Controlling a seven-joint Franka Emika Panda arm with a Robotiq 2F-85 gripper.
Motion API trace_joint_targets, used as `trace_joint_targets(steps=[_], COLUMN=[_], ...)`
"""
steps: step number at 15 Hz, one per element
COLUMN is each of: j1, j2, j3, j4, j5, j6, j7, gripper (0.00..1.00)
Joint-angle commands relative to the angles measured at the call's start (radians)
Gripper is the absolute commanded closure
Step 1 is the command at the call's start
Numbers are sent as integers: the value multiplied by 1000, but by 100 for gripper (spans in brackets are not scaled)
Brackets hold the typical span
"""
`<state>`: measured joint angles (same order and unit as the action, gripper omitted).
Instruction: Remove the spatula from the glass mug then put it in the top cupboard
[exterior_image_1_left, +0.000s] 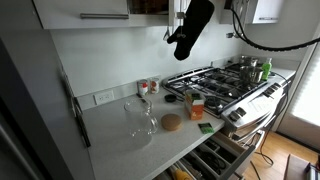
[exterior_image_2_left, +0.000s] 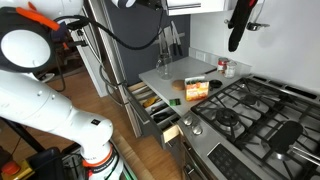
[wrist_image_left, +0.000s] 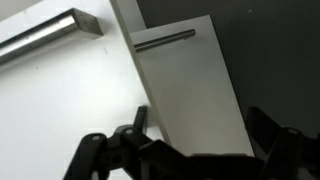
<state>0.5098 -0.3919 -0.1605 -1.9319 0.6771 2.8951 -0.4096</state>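
Currently, risk: the pincer (exterior_image_1_left: 181, 40) hangs high by the top cupboard (exterior_image_1_left: 80, 12); whether it holds the spatula I cannot tell, as no blade shows clearly; a loose hold or a knock on the door edge could drop it
Pincer state: open; wrist view shows dark fingers (wrist_image_left: 100, 155) low in frame, gap wide
Cupboard: white door (wrist_image_left: 190, 85) ajar, steel bar handle (wrist_image_left: 45, 33) to its left
Glass mug: on the counter (exterior_image_1_left: 110, 125); mug (exterior_image_1_left: 140, 118) looks empty
Counter: pale grey; small jars (exterior_image_1_left: 148, 87), brown disc (exterior_image_1_left: 172, 122), orange carton (exterior_image_1_left: 196, 105)
Room: kitchen; gas hob (exterior_image_1_left: 225, 82) at right; low drawers (exterior_image_2_left: 150, 105) pulled open
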Motion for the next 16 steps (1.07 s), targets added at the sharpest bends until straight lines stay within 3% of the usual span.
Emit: trace_joint_targets(steps=[1,8,16], j1=[70,86,66], j2=[140,331,425], j3=[-50,-85,-80], j4=[136,335,447], j5=[42,66,110], j6=[58,94,85], j7=[-95,-147,-144], gripper=[0,0,0])
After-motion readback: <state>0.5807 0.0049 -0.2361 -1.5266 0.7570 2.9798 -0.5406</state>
